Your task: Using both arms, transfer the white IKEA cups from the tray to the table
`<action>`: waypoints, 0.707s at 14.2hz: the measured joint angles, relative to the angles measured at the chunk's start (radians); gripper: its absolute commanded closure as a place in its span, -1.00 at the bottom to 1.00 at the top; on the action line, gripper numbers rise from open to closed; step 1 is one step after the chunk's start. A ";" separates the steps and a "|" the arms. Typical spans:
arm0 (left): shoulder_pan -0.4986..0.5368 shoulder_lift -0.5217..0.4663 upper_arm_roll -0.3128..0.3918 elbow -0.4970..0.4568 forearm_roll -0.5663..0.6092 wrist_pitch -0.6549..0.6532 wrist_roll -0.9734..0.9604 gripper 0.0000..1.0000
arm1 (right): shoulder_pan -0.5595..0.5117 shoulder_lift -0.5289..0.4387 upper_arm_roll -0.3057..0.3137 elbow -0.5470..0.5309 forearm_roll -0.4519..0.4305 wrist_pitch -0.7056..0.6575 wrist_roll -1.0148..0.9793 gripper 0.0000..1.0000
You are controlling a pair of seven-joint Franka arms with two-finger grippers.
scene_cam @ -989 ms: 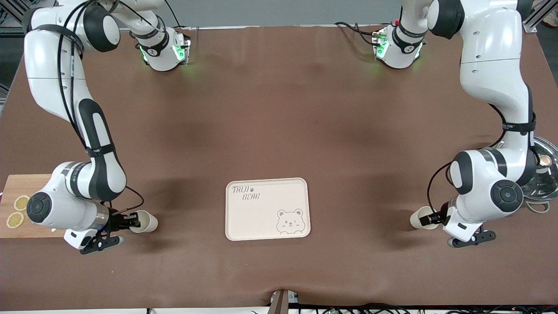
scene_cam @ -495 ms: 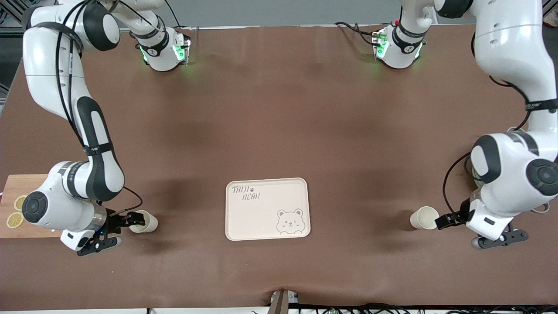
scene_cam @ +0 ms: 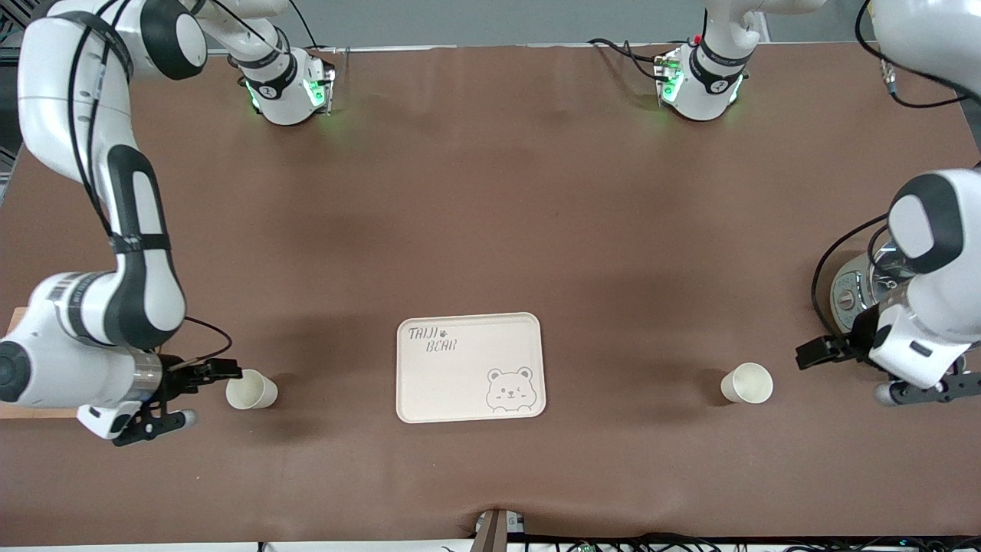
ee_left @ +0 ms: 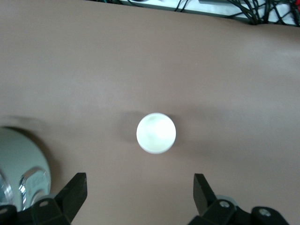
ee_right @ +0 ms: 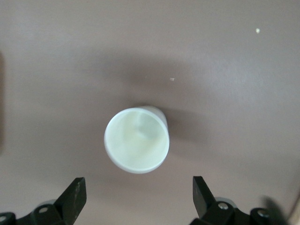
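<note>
The right gripper [scene_cam: 201,373] hovers with fingers wide and empty, just beside 1 small cream-white tapered cup [scene_cam: 250,391] standing upright on the matte brown table [scene_cam: 490,230] at the tray's 9 o'clock. The cream rounded-rectangle tray [scene_cam: 470,367] with bear drawing is empty. The 2nd cup [scene_cam: 747,382] stands at its 3 o'clock; the left gripper [scene_cam: 821,354], spread wide, hangs near. Each cup looks light and rigid (likely tippy); pinch across its wall below the rim.

White arms [scene_cam: 130,230], black joints (green-lit bases [scene_cam: 287,92]).
</note>
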 measured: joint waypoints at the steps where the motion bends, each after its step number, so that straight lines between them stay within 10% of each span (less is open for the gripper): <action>1: 0.000 -0.027 0.000 0.000 0.000 -0.034 0.000 -1.00 | 0.000 -0.012 -0.001 0.033 0.000 -0.053 0.018 -1.00; 10: -0.002 -0.220 -0.002 0.001 0.000 -0.218 0.030 -1.00 | -0.005 -0.353 -0.019 0.097 -0.069 -0.449 0.184 -1.00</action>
